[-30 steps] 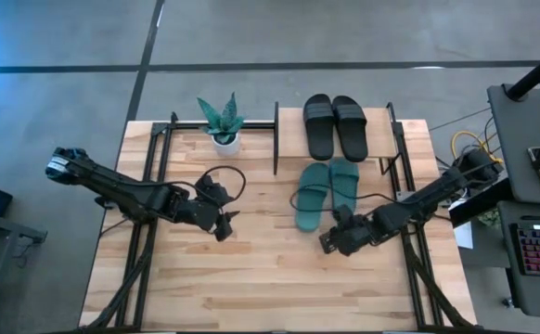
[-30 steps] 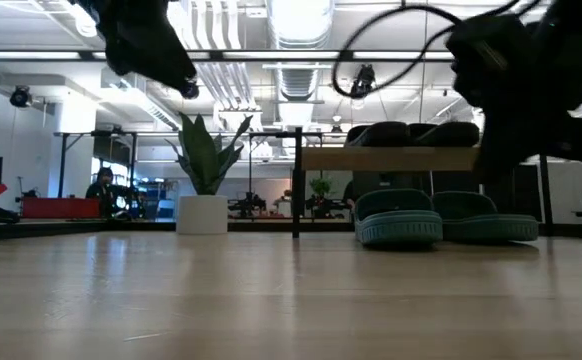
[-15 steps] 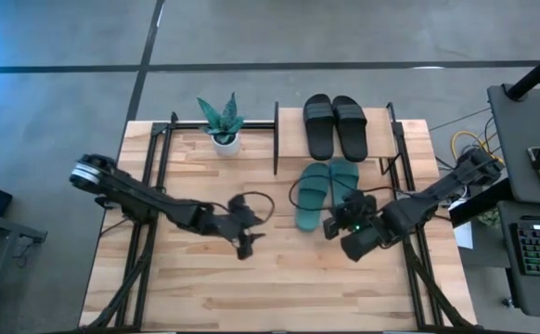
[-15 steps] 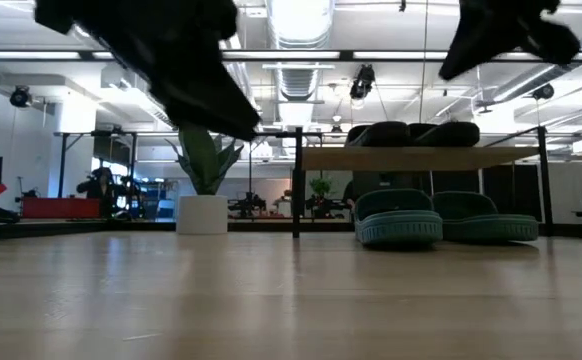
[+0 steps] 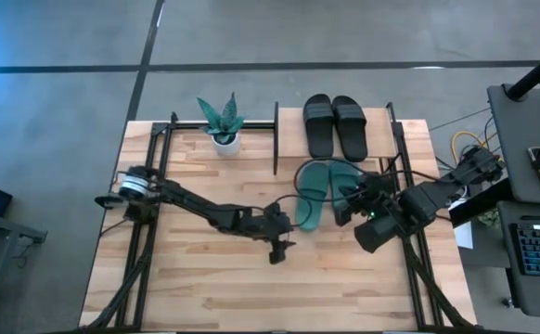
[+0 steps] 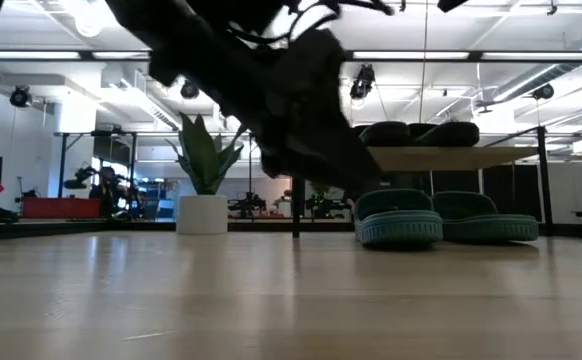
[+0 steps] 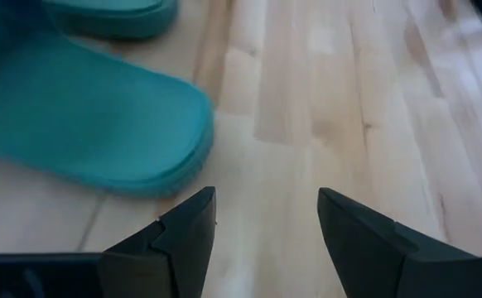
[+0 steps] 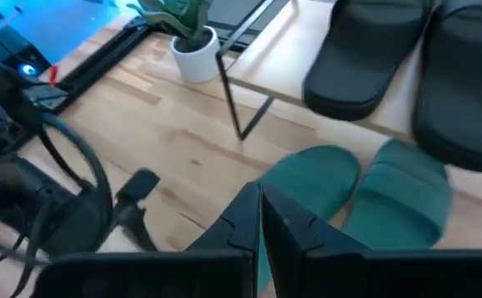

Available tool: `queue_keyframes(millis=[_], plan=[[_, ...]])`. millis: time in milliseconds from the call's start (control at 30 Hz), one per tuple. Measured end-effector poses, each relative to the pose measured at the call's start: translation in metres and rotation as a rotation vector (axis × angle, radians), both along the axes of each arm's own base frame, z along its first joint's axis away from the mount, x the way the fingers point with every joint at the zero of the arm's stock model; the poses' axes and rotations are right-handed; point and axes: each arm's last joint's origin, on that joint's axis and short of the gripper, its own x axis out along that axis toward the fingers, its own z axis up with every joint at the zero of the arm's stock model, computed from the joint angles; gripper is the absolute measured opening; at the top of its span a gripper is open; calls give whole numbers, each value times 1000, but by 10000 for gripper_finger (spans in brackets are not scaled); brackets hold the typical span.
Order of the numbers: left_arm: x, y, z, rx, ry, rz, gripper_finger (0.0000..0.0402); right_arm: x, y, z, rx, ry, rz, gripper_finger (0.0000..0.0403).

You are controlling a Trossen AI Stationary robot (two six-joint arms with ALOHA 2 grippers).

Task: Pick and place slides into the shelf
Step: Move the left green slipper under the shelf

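The black slides (image 5: 335,125) lie side by side on the shelf's top board (image 5: 291,134). Both teal slides (image 5: 314,193) rest soles down on the table at the shelf's near side, seen under the board in the low view as teal slides (image 6: 401,218). My left gripper (image 5: 277,250) is open and low over the table, just short of the left teal slide's near end (image 7: 125,136); its fingers (image 7: 187,228) touch nothing. My right gripper (image 8: 260,217) is shut and hovers above the near end of the right teal slide (image 8: 402,203), partly hiding it from above.
A potted plant (image 5: 222,125) in a white pot stands on the table left of the shelf. Black frame rails (image 5: 149,186) run along both table sides. Bare wood (image 5: 251,288) lies toward the near edge. A cable loops off the left wrist. A person (image 6: 101,188) is far off in the room.
My left arm has stretched toward the table's right, carrying its gripper from mid-table up to the teal slides' near ends. My right gripper has risen out of the low view and moved toward the far edge, over the right teal slide. The slides have stayed put.
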Motion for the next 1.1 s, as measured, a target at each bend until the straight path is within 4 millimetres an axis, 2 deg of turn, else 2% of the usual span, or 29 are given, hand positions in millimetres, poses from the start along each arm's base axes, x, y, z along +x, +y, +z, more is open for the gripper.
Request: queue_keyframes(millis=[167,267,567,767,933,1100], plan=[[18,2,-13,-17,29,-38,197,-3,-2,3,-12,20,0,9],[27,8,-17,-27,30,-34,183,-4,-2,1,-18,34,2,9],[38,36,-16,-7,20,2,77,-8,-4,-1,-41,78,2,9],[40,49,-17,-4,23,-6,27,-11,-6,0,-42,83,2,9],[41,71,-17,35,24,22,4,-13,-8,0,-46,92,-13,9],[42,98,-15,37,16,82,0,-14,-8,0,-44,91,-18,9]])
